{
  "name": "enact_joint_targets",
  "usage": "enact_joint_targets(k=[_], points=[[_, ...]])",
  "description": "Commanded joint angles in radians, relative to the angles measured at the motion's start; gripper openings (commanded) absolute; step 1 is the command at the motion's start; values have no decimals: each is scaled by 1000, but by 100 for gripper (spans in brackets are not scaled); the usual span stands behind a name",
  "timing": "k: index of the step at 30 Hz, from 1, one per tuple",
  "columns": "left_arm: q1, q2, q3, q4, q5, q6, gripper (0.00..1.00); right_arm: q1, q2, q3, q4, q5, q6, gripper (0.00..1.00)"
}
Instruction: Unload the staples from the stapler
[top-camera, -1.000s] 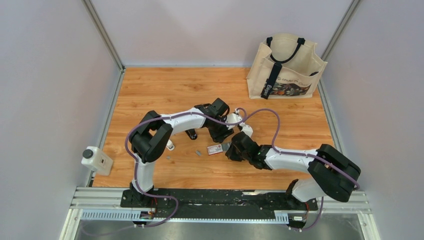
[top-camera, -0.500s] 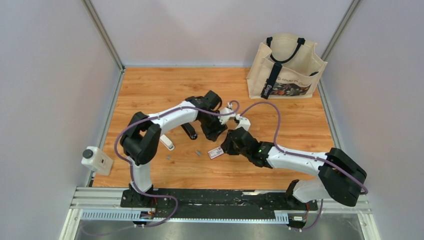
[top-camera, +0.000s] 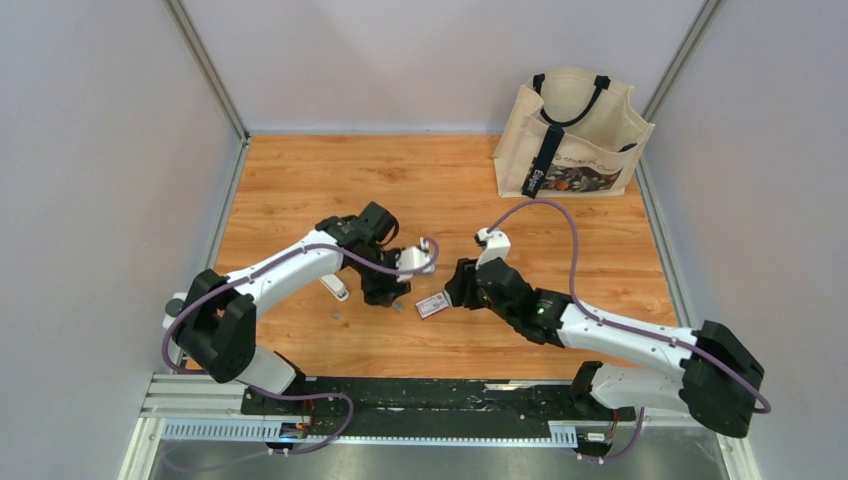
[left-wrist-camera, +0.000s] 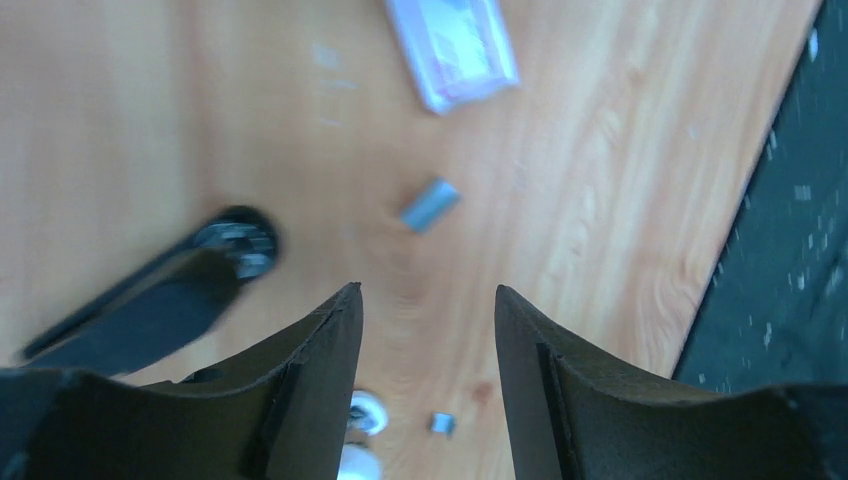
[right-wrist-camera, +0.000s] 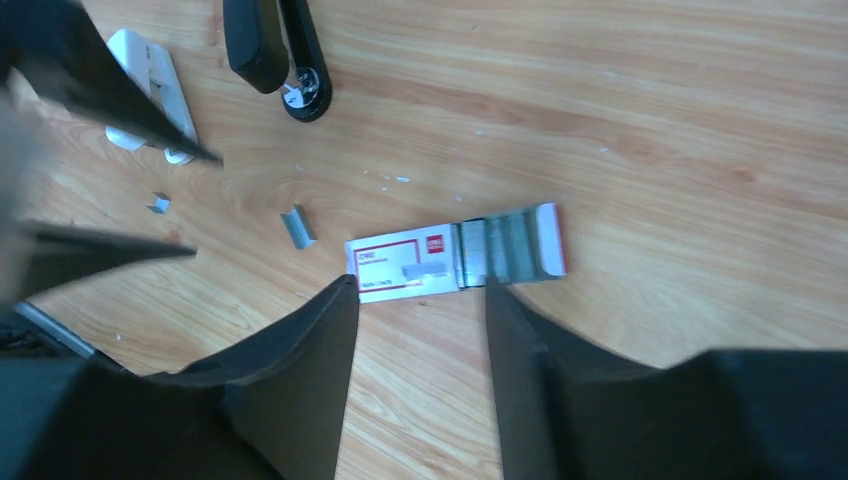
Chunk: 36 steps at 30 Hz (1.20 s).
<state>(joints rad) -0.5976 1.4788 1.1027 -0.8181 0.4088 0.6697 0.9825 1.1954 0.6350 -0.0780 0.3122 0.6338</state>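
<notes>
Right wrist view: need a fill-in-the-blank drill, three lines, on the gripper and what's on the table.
The right gripper hovers near the labelled box with its jaws ___.
The stapler is ___ in colour.
In this view a loose strip of staples lies on the table just ___ of the box.
Missing words: open; black; left.

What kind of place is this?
Probably a robot test booth, not an office: plain grey walls box in a wooden table, and a left arm and right arm are bolted to a rail at its edge.
</notes>
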Motion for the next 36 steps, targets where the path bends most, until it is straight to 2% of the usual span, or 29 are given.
enact_joint_targets(k=[1,5,14,24,26,28,36], points=[[-71,-38,-102,-44,5,273,60,-16,-152,-76,-3,96,-2,56],[-113,-38,-153,17,2,361,59,-42,-207,-103,-37,117,27,58],[-163,6,-182,102,4,488,58,-105,-215,-141,-20,71,60,58],[-197,120,-126,79,-99,556,59,-139,-270,-192,12,39,78,57],[-205,143,-110,77,-110,559,63,-143,-270,-195,21,28,78,57],[-208,162,-92,76,-116,559,63,-145,-272,-199,27,24,78,57],[-220,161,-78,76,-130,556,63,-154,-280,-212,41,7,76,56]])
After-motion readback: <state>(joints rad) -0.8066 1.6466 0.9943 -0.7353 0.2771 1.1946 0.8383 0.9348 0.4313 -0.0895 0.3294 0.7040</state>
